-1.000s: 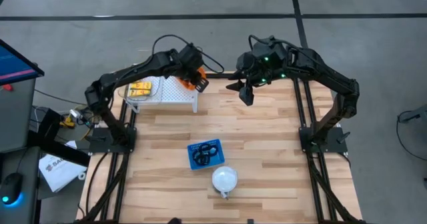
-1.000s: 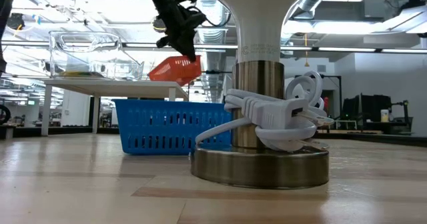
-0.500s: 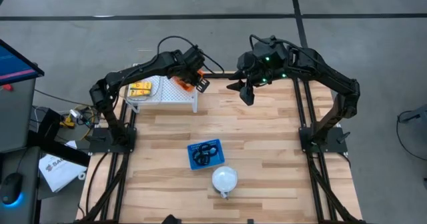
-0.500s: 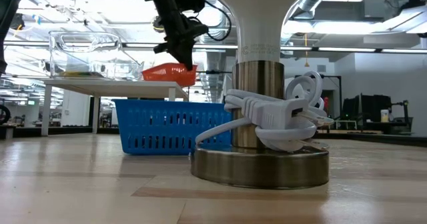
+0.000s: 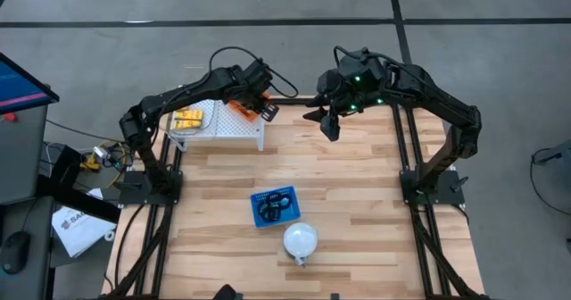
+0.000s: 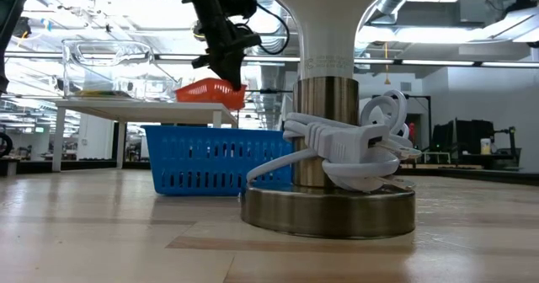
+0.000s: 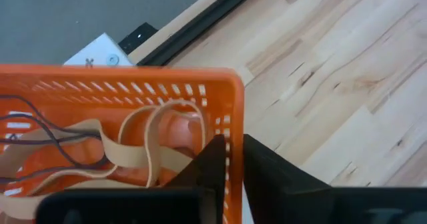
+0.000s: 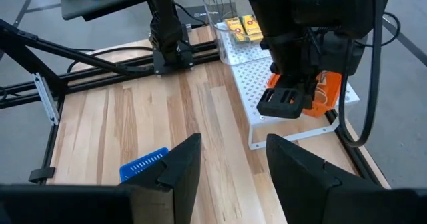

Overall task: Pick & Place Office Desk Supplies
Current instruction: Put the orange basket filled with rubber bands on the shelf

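Observation:
A small orange basket holding tan rubber-band loops is over the right end of a white perforated shelf at the table's far left. My left gripper is shut on it. Yellow packs lie in a clear container on the shelf's left end. A blue basket with black rings stands on the table's middle. My right gripper hangs open above the far middle of the table, to the right of the shelf. My left gripper holds the orange basket by its rim and side wall at a corner, one finger inside and one outside, coming from above. The basket sits level, its bottom on or just above the shelf; which, I cannot tell.
A white dome-shaped object with a metal base and a white cord stands near the blue basket, toward the near edge. Bare wood lies to the table's left, right and middle. Black frame rails run along both sides.
My left gripper has moved a little toward the table's left and down, still shut on the orange basket. The basket, tilted a second ago, has levelled out and come down to the white shelf's top.

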Robot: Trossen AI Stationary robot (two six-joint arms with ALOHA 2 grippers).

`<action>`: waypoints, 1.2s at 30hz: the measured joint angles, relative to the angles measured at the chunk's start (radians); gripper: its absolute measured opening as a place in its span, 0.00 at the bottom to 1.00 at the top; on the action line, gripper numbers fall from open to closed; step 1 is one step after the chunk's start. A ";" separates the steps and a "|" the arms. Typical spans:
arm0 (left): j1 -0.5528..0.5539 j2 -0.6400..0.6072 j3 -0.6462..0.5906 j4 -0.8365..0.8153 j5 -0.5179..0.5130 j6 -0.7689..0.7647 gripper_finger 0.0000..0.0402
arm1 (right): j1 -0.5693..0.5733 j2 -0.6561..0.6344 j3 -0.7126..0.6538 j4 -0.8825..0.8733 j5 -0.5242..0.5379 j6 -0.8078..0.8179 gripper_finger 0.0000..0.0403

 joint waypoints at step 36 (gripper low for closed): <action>-0.036 -0.230 -0.082 -0.237 0.114 0.813 0.32 | 0.020 0.000 0.000 0.000 0.000 0.027 0.41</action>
